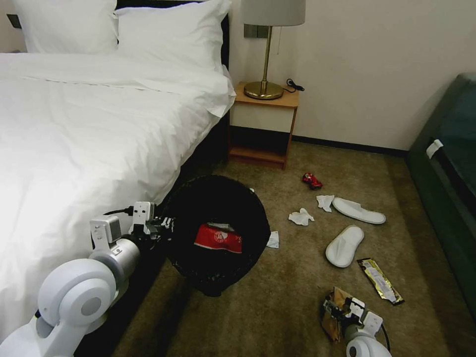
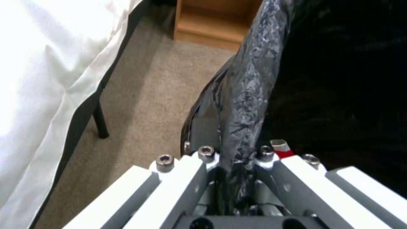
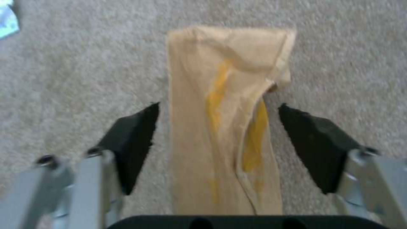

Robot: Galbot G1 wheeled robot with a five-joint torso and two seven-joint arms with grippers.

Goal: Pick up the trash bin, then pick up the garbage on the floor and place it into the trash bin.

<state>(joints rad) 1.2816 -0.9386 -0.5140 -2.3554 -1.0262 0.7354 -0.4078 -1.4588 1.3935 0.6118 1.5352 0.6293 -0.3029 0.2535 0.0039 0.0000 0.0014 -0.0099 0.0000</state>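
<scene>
Head view: the left gripper (image 1: pixel 159 225) is gripping the left rim of the trash bin (image 1: pixel 218 230), which is held up tilted beside the bed (image 1: pixel 89 148) with its mouth facing the camera. A red packet (image 1: pixel 218 238) is lying inside it. On the floor (image 1: pixel 277 297), two white slippers (image 1: pixel 347 245), two crumpled tissues (image 1: pixel 301 217), a crushed red can (image 1: pixel 312 181) and a yellow-green wrapper (image 1: pixel 380 280) are lying well apart from the bin. The right gripper (image 1: pixel 334 312) is hanging low over a brown paper bag (image 1: pixel 331 317) near the wrapper.

Left wrist view: the left gripper (image 2: pixel 231 178) is pinching the bin's liner-covered rim (image 2: pixel 250 95), jaws pressed together on it. A corner of the red packet (image 2: pixel 280 148) is showing just beyond the fingers.

Right wrist view: the right gripper (image 3: pixel 216 140) is standing spread, its black pads (image 3: pixel 131 140) flanking the brown paper bag (image 3: pixel 229 121) on either side without touching it. The bag is lying flat on the carpet (image 3: pixel 76 63).
</scene>
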